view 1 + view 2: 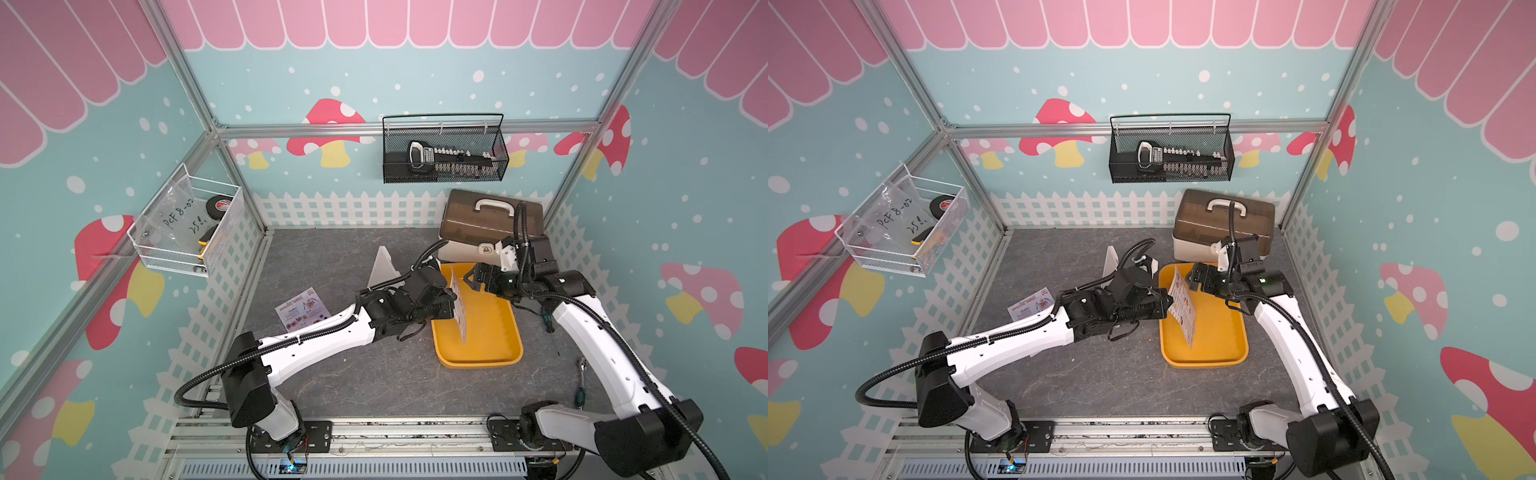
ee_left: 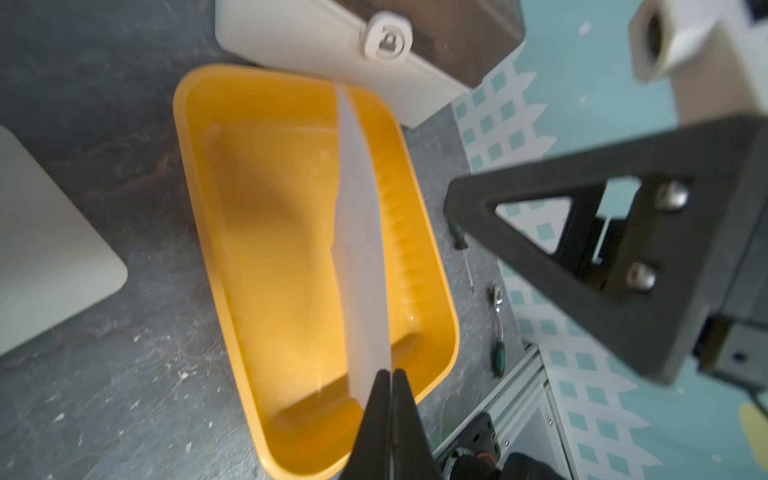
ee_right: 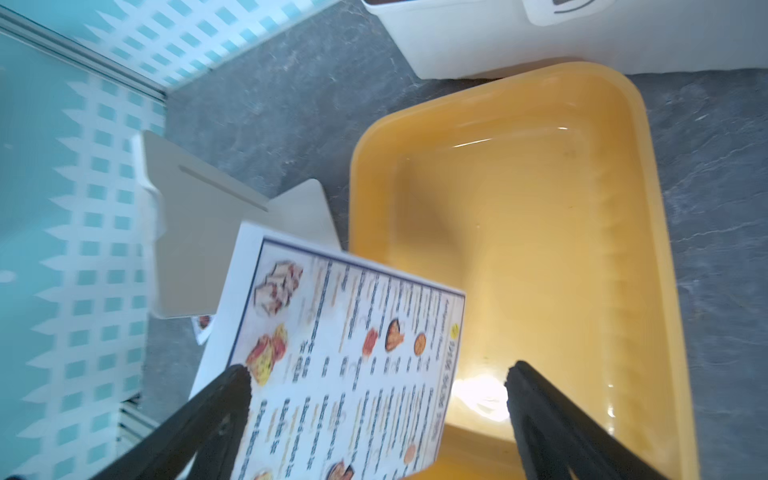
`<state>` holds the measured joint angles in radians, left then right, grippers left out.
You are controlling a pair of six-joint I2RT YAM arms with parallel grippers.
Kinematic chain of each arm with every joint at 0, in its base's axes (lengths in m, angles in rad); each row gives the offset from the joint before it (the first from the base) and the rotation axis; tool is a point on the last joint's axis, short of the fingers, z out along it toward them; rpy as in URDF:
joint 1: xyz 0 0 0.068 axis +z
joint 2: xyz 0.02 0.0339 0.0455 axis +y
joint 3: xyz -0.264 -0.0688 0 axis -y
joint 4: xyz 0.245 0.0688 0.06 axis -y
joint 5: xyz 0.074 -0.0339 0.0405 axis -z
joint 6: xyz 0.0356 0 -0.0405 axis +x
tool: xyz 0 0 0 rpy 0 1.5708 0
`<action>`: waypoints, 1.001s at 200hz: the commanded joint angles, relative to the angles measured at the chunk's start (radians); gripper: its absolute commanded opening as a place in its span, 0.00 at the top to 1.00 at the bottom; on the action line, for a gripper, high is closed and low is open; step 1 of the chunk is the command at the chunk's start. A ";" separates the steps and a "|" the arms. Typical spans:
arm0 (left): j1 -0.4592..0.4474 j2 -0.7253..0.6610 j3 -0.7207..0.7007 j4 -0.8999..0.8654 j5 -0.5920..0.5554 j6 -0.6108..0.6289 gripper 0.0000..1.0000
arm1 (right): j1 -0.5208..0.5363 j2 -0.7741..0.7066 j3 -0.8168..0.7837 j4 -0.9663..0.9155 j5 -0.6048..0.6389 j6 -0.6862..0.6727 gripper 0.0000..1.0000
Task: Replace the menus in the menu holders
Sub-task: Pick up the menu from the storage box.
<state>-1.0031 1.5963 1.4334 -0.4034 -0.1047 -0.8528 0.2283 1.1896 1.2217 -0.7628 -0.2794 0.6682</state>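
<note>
- In both top views the left claw (image 1: 453, 296) is pressed together on one edge of the white menu (image 1: 459, 309). It holds the sheet upright on its edge in the air over the yellow tray (image 1: 478, 362).
- In both top views the right claw (image 1: 1192, 276) is spread wide just beside the far end of that sheet, gripping nothing.
- In a top view the pink menu (image 1: 301, 311) lies flat on the table (image 1: 353, 382), left of the tray and partly under the left arm. The holder (image 1: 384, 266) stands farther back, between the pink menu and the tray and left of the lidded box (image 1: 490, 220).
- In the left wrist view the two fingers (image 2: 409, 415) meet on the thin sheet (image 2: 361, 249), which is seen edge-on. The tray (image 2: 187, 166) below it has a bare floor.
- In the right wrist view the right claw (image 3: 380, 370) has its fingers well apart, with the printed face of the white menu (image 3: 353, 324) in front of them. Beyond it the holder (image 3: 199, 232) shows a plain grey face and a slot. The picture is blurred, but I see no sheet in the slot, so the holder is probably empty.
- My reading is that the task is about halfway done: the holder is cleared, but neither menu is in it.
- One sheet has yet to go into the slot and the other has to be put aside. The pictures do not show which sheet goes where.
</note>
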 commanded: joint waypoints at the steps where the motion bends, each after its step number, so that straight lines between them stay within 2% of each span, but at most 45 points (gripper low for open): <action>1: 0.022 0.014 0.049 0.067 -0.101 0.026 0.96 | -0.001 -0.100 -0.077 0.124 -0.084 0.232 0.02; 18: 0.045 0.026 0.065 0.114 -0.117 0.037 0.96 | 0.000 -0.179 -0.191 0.304 -0.115 0.434 0.02; 38: 0.066 0.045 0.100 0.144 -0.134 0.055 0.96 | 0.004 -0.247 -0.360 0.575 -0.116 0.741 0.08; 97: 0.085 0.099 0.165 0.226 -0.176 0.046 0.96 | 0.083 -0.238 -0.410 0.770 0.020 1.089 0.11; 120: 0.085 0.106 0.168 0.252 -0.191 0.030 0.98 | 0.120 -0.231 -0.427 0.816 0.054 1.189 0.11; 154: 0.084 0.114 0.179 0.274 -0.194 0.032 0.99 | 0.160 -0.204 -0.436 0.866 0.097 1.267 0.10; 200: 0.086 0.108 0.173 0.280 -0.188 0.030 0.99 | 0.195 -0.152 -0.413 0.928 0.120 1.294 0.10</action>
<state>-0.9222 1.6966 1.5784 -0.1501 -0.2771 -0.8047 0.4084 1.0222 0.8051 0.0940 -0.1947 1.8866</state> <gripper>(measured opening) 0.048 0.895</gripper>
